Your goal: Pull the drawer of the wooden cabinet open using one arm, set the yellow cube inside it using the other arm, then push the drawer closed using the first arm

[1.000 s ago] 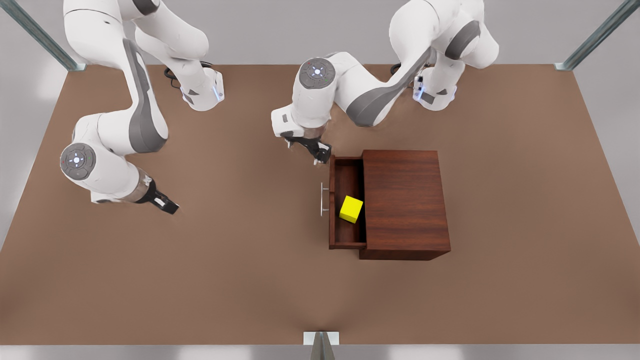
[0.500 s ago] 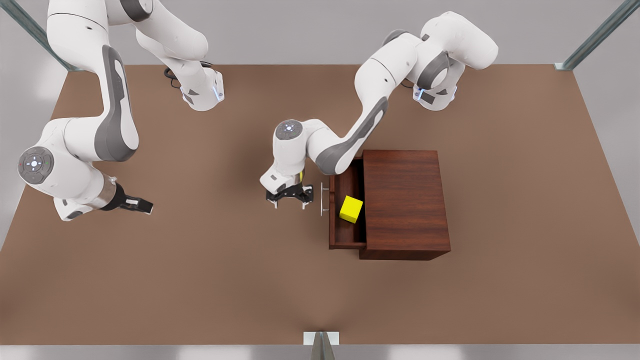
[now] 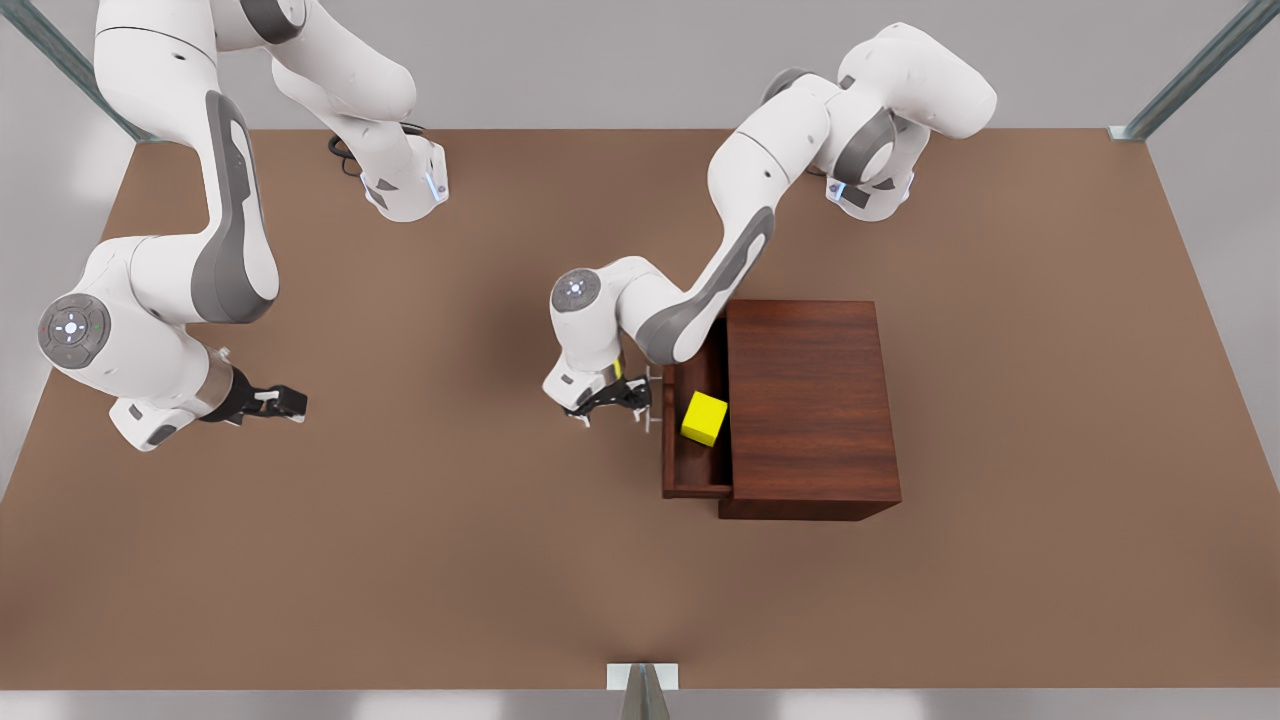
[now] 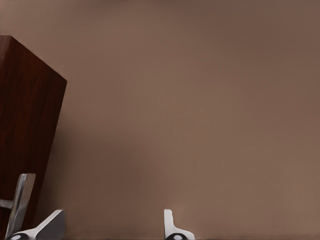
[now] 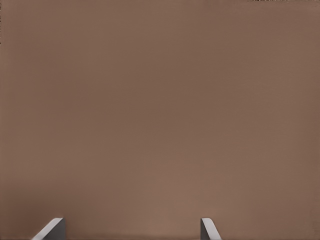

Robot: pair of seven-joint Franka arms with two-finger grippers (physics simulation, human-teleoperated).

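The wooden cabinet (image 3: 810,400) stands right of the table's middle in the front view. Its drawer (image 3: 686,472) is pulled partly out toward the front view's left. The yellow cube (image 3: 704,418) lies inside it. My left gripper (image 3: 610,400) is low on the table side of the silver handle (image 3: 650,402), right up against it. In the left wrist view this gripper (image 4: 112,230) is open, and the handle (image 4: 17,207) sits just outside one fingertip (image 4: 50,225), in front of the drawer's dark wood (image 4: 25,125). My right gripper (image 3: 288,402) waits far off at the front view's left, open (image 5: 131,230) over bare table.
The brown table (image 3: 450,560) is bare around the cabinet. Both arm bases (image 3: 405,185) stand along the far edge. Metal posts (image 3: 640,690) mark the table's corners and the middle of the near edge.
My left gripper swung from beside the drawer's far corner to in front of the handle, then closed in on it. The drawer slid slightly inward. My right arm drew back leftward.
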